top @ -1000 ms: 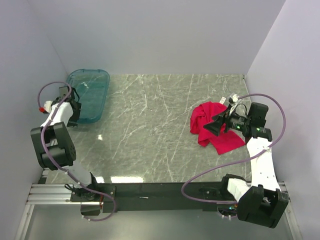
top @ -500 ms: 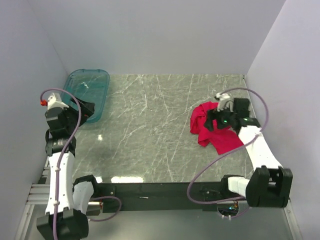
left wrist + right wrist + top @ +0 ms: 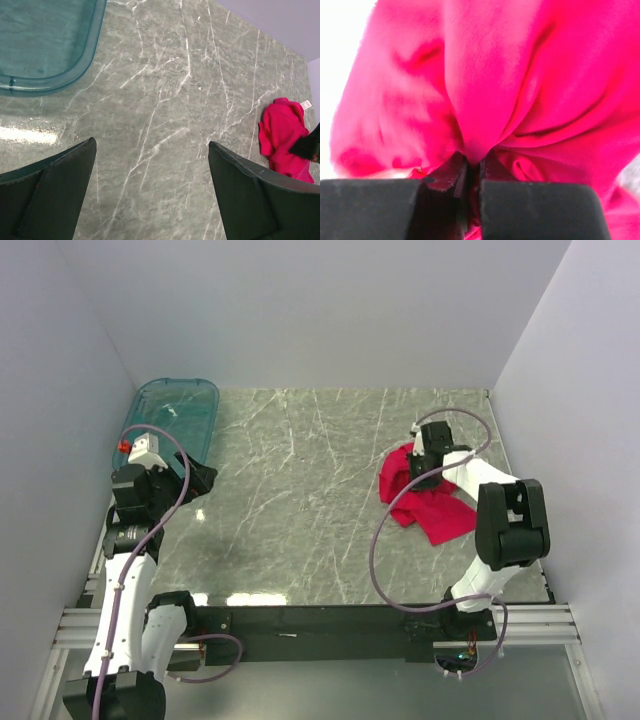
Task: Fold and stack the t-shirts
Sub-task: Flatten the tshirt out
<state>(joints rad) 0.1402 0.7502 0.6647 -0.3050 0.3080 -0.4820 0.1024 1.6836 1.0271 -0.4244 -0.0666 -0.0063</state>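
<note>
Both arms have shifted in the last second. The right arm has reached in over the crumpled bright red short-sleeved cloth t-shirt and the right jaws have snapped almost shut. The left arm has come away from the see-through teal plastic tub, and the left jaws have spread to full width.

From above, the t-shirt lies in a heap near the right edge of the grey marbled bench, toward the far right corner, with the right jaws down on its far side. The tub sits at the far left corner, well apart. Plain pale walls close in three sides, and light glares off the bench near its front edge.

From the left wrist, the left jaws gape over bare bench holding nothing, with the t-shirt off toward the right edge.

From the right wrist, the right jaws pinch a fold of the t-shirt.

I'd judge this to be the opening grab, with no folding begun. The next move calls for lifting that fold.
</note>
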